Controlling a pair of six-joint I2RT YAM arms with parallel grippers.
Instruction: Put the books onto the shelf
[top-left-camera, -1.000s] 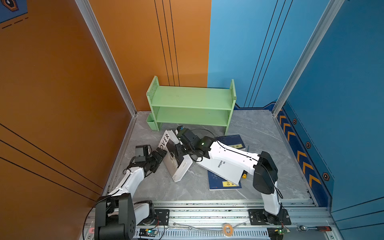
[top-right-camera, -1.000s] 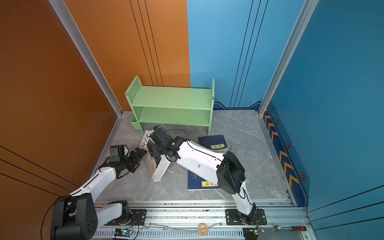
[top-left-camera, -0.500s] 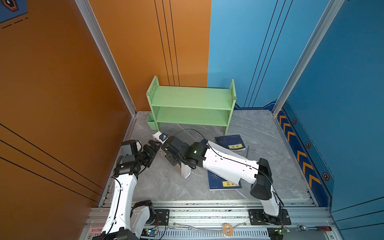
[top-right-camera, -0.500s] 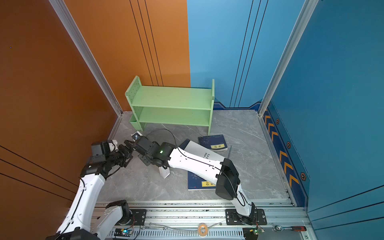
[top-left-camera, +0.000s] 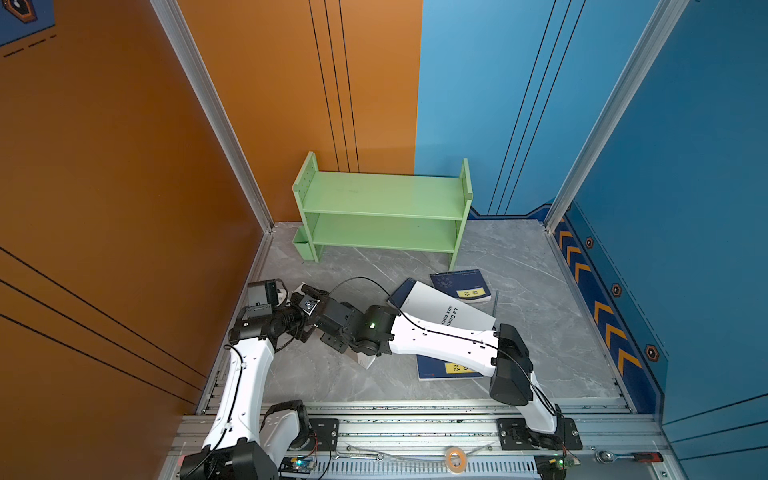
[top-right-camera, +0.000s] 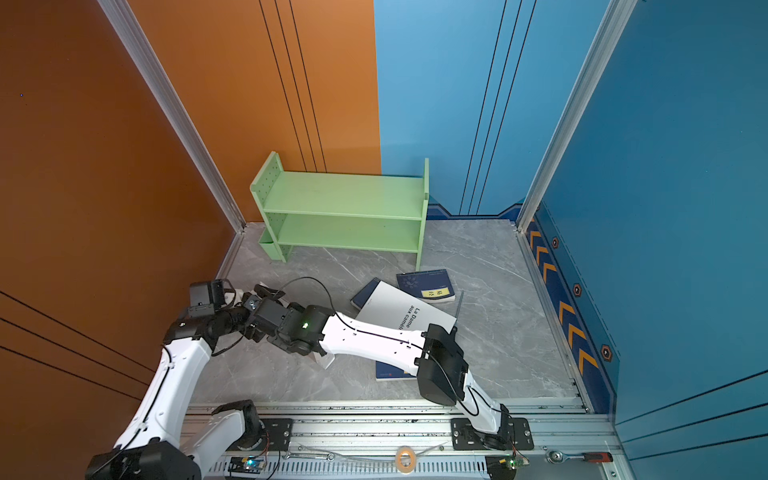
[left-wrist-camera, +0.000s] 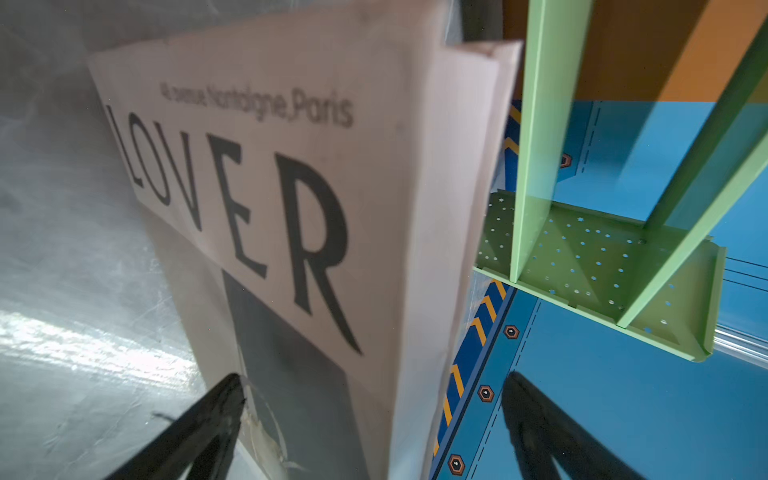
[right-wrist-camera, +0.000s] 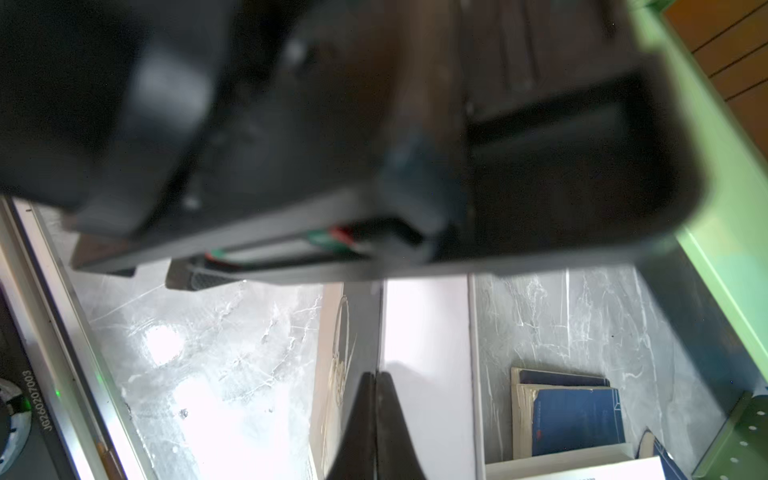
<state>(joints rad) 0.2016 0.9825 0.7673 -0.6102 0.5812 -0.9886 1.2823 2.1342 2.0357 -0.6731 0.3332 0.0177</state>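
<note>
In both top views your arms were bunched by the orange wall (top-left-camera: 124, 187) over the LOVER book (top-left-camera: 365, 360), well short of the green shelf (top-left-camera: 382, 195). In the left wrist view the left gripper (left-wrist-camera: 374, 378) stood wide apart astride the upright book, not yet squeezing. In the right wrist view the right gripper (right-wrist-camera: 376, 380) was pressed together at the book's edge; whether it nipped a cover, you couldn't tell. This looked like a handover: next, close the left firmly.
</note>
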